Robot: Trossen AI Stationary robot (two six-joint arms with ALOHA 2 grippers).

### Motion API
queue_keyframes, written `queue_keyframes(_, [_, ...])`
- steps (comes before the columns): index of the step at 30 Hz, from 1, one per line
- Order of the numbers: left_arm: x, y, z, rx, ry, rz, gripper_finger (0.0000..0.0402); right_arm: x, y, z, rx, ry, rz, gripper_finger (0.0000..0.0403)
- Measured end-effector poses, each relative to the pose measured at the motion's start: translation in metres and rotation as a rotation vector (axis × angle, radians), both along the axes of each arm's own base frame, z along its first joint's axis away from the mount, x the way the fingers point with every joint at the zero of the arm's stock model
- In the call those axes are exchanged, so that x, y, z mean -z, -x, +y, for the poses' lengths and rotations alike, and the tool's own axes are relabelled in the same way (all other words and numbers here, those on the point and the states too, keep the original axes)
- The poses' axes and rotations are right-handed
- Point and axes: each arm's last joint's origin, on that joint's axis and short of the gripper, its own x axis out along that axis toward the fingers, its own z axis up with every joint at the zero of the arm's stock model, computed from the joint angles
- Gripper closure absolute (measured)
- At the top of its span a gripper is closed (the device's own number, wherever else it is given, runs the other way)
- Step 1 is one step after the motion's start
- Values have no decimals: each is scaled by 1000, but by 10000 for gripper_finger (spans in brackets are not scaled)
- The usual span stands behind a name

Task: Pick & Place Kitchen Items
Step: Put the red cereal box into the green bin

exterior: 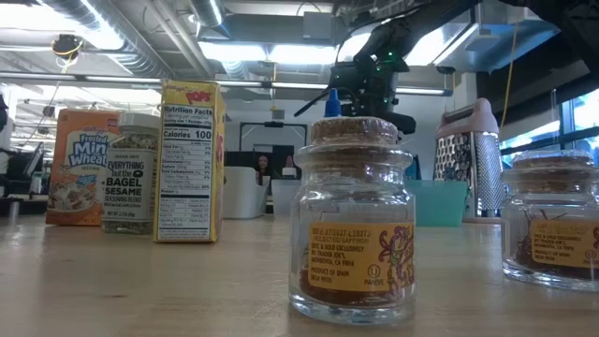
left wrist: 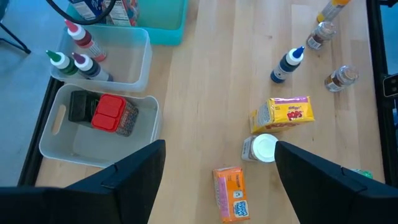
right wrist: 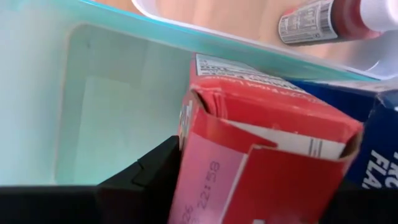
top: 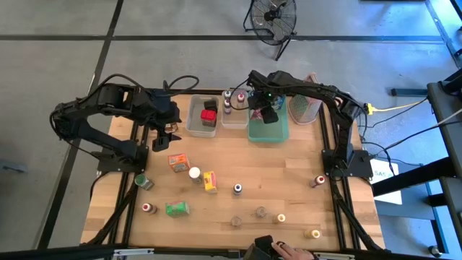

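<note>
- Sitting inside the teal tray (right wrist: 112, 99) is a red food box (right wrist: 249, 168), its torn top flap up, with a blue box (right wrist: 382, 143) pressed against its side.
- Right gripper (top: 268, 110) hangs over that tray at about one o'clock on the table (top: 289, 188); one dark finger (right wrist: 146, 180) touches the red box's side, the other side is hidden, so I cannot tell whether the jaws clamp it or stand loose.
- Beside the tray at twelve o'clock, a clear tub (left wrist: 134, 65) holds three small bottles (left wrist: 81, 53) with red, green and purple caps.
- Next at eleven o'clock, a second clear tub (left wrist: 62, 140) holds a red-lidded container (left wrist: 109, 113) and a dark item.
- Left gripper (top: 167, 137) hovers at ten o'clock beside that tub, fingers (left wrist: 134, 171) apart and holding nothing.
- Just below it near table centre lie an orange cereal box (top: 177, 161), a white-capped seasoning jar (top: 195, 173) and a yellow box (top: 210, 181), close together.
- A blue-capped bottle (top: 237, 189) stands at centre.
- At eight o'clock sit a green packet (top: 177, 209), a red-capped bottle (top: 148, 208) and a green-lidded jar (top: 143, 180).
- Toward six o'clock stand cork-topped spice jars (exterior: 354, 225), and small bottles at five and four.
- The metal grater (top: 304, 107) stands at two o'clock, just beside the tray.
</note>
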Motion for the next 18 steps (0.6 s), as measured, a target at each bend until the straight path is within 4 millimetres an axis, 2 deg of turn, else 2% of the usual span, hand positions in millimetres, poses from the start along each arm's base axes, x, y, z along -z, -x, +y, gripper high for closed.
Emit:
queue_keyframes(8, [0,0,0,0,0,0,104,0,1,-1,14,-3,1,192])
queue_keyframes(14, [0,0,0,0,0,0,103,9,-1,-3,23,-17,26,182])
queue_keyframes(18, [0,0,0,-2,1,0,104,9,-4,-1,31,23,34,178])
